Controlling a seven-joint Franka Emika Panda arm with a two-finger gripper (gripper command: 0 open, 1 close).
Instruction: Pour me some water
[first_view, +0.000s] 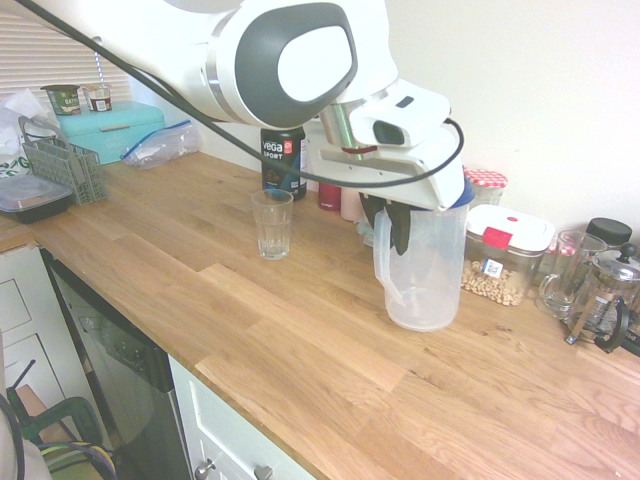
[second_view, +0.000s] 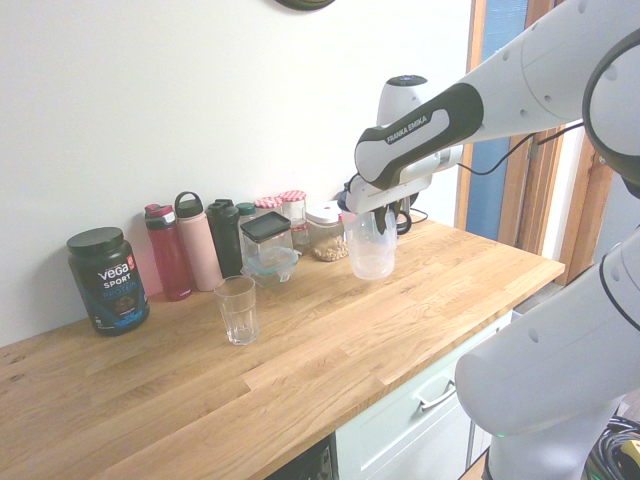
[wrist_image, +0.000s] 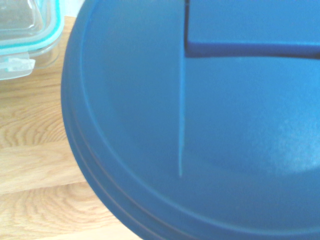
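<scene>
The jug (first_view: 430, 275) is held just above the table (first_view: 290, 330), near the jar of nuts (first_view: 495, 270), long axis vertical, its handle (first_view: 384, 262) pointing left in the first exterior view. The pincer (first_view: 388, 240) is closed on the handle.

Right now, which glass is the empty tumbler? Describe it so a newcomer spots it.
On the wooden countertop, look in front of the black Vega Sport tub. The tumbler stands upright there, clear, ribbed toward its base. Unlike the larger plastic pitcher, it has no handle.
</scene>
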